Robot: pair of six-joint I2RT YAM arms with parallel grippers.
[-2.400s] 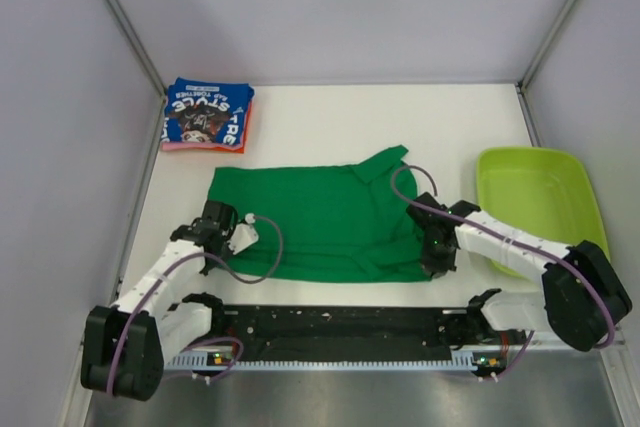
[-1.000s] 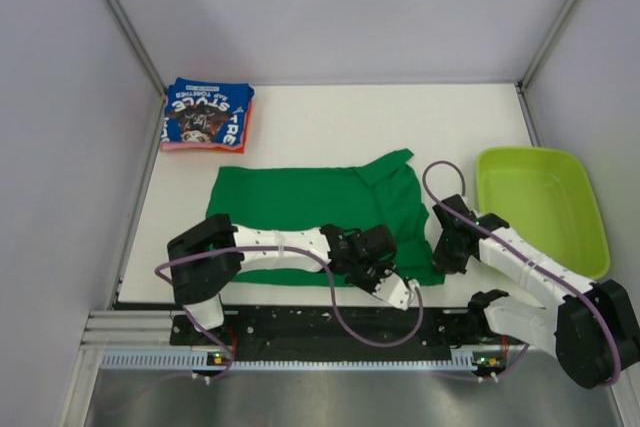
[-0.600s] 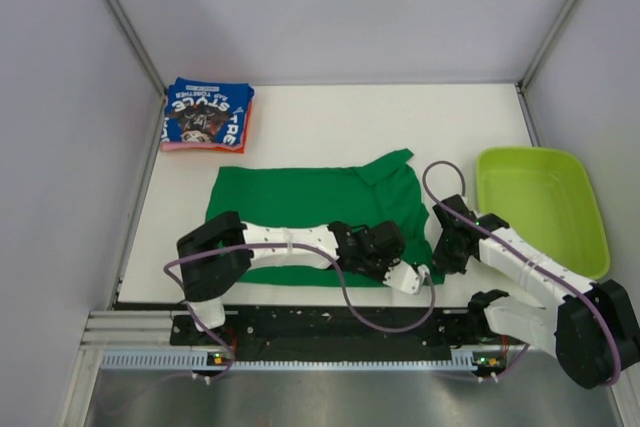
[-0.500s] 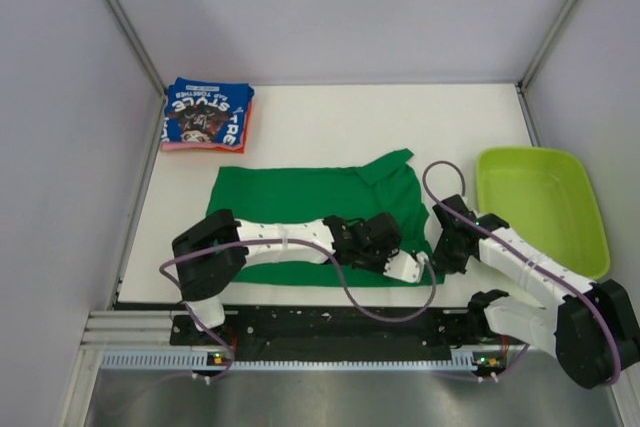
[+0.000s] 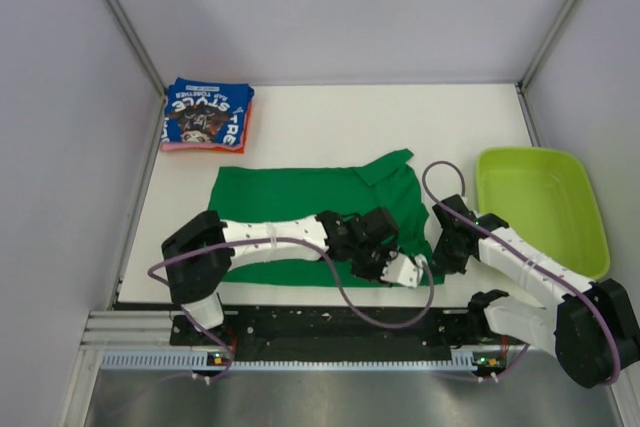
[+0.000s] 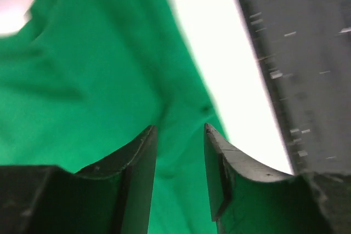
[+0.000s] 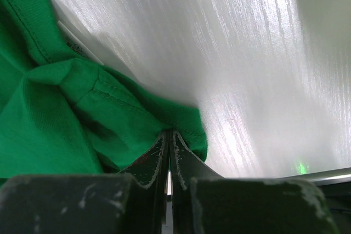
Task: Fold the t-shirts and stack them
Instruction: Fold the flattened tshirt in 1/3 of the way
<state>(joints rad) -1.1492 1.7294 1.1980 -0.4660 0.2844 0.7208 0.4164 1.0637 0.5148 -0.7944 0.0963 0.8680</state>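
Observation:
The green t-shirt point(image 5: 300, 212) lies spread flat on the white table. My left arm reaches across its near edge. My left gripper point(image 5: 408, 269) is open just above the cloth near the right front corner. In the left wrist view the left gripper point(image 6: 178, 130) has green cloth point(image 6: 98, 80) between and below its jaws. My right gripper point(image 5: 445, 252) is shut on the shirt's right edge. The right wrist view shows the right gripper point(image 7: 169, 132) pinching a bunched fold of the green shirt point(image 7: 55, 119). The blue t-shirt point(image 5: 207, 112) lies folded on the orange-pink one point(image 5: 200, 147) at the back left.
A lime-green plastic tub point(image 5: 540, 207) stands at the right of the table. The grey arm rail point(image 6: 307, 53) runs along the near edge, close to the shirt's hem. Grey walls enclose the table on three sides.
My left arm has swung from the shirt's left side across its near edge to the right front corner. My right gripper has stayed almost in place at the shirt's edge.

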